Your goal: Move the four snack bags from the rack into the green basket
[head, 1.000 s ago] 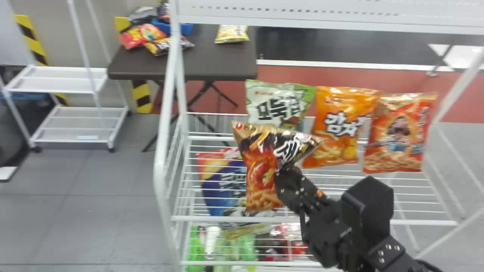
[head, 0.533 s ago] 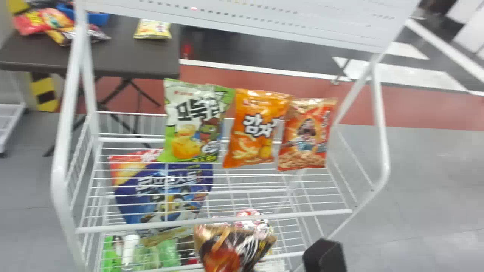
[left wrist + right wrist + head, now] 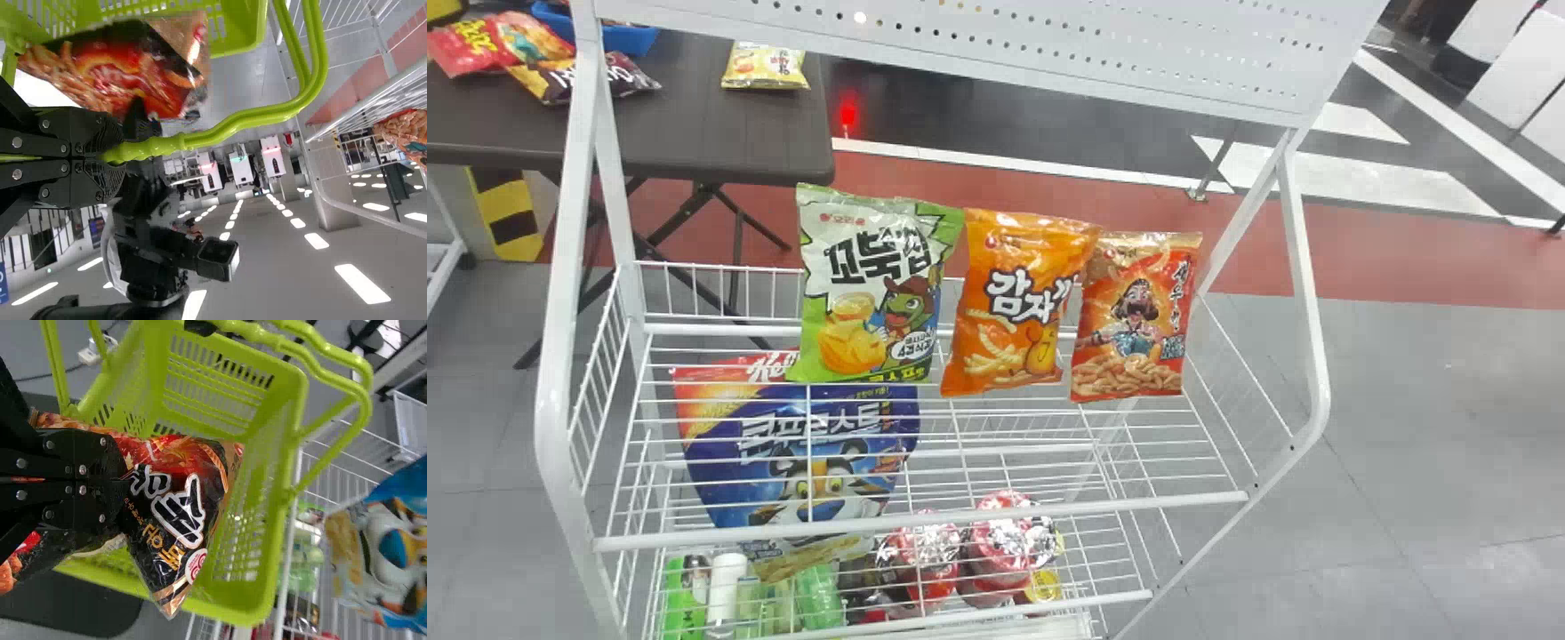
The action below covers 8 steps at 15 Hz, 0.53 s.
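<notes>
A black-and-red snack bag (image 3: 180, 493) is pinched in my right gripper (image 3: 120, 481), shut on it, over the open top of the green basket (image 3: 283, 540). In the left wrist view, my left gripper (image 3: 110, 157) is shut on the basket's green handle (image 3: 227, 123), and the held bag (image 3: 133, 73) is beside the basket wall (image 3: 240, 30). Three snack bags hang in a row on the white rack (image 3: 925, 518): a green-and-white one (image 3: 871, 293), an orange one (image 3: 1014, 307) and a red one (image 3: 1134, 320) at the right.
A large blue cereal bag (image 3: 809, 453) stands low at the rack's left, with bottles (image 3: 725, 591) and red-lidded cups (image 3: 1009, 542) beneath. A white perforated panel (image 3: 996, 40) spans the rack's top. Behind stands a dark table (image 3: 720, 133) with other snack bags.
The head view has swung right, shifting the rack leftward in it. My right arm and the black-and-red bag have moved from in front of the rack down past that view's bottom edge.
</notes>
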Each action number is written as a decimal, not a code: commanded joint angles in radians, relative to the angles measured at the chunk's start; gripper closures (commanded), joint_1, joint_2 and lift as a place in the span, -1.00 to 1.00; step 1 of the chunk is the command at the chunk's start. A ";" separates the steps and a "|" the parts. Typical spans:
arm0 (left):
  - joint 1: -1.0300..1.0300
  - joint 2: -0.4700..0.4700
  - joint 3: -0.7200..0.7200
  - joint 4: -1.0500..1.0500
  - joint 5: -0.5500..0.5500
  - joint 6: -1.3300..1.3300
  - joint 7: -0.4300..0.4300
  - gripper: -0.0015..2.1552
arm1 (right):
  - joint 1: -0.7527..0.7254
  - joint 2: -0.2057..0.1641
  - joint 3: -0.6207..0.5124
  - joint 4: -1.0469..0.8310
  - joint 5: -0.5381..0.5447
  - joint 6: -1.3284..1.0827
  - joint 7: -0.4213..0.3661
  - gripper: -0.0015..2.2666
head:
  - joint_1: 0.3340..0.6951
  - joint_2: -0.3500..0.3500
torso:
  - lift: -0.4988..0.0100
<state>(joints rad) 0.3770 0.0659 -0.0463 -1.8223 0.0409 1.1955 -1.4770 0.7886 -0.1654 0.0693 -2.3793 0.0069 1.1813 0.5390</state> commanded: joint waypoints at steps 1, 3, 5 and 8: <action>-0.001 0.000 -0.003 0.000 -0.001 0.000 0.000 0.96 | -0.048 0.001 0.040 0.066 -0.007 -0.065 -0.001 0.37 | 1.00 -1.00 | 0.96; 0.000 0.000 -0.004 0.000 -0.001 0.000 -0.006 0.96 | -0.051 0.001 0.041 0.091 -0.005 -0.197 -0.010 -1.00 | 1.00 -1.00 | 0.96; 0.003 0.000 0.003 0.000 0.001 0.000 -0.008 0.96 | -0.037 0.001 0.017 0.091 -0.010 -0.308 -0.010 -1.00 | 1.00 -0.87 | 0.96; 0.002 0.000 0.003 0.000 -0.001 0.000 -0.006 0.96 | -0.012 0.001 -0.039 0.091 -0.077 -0.464 0.012 -0.95 | 1.00 -0.81 | 0.96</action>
<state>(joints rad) 0.3802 0.0659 -0.0422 -1.8224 0.0412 1.1959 -1.4838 0.7632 -0.1641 0.0575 -2.2888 -0.0389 0.7970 0.5462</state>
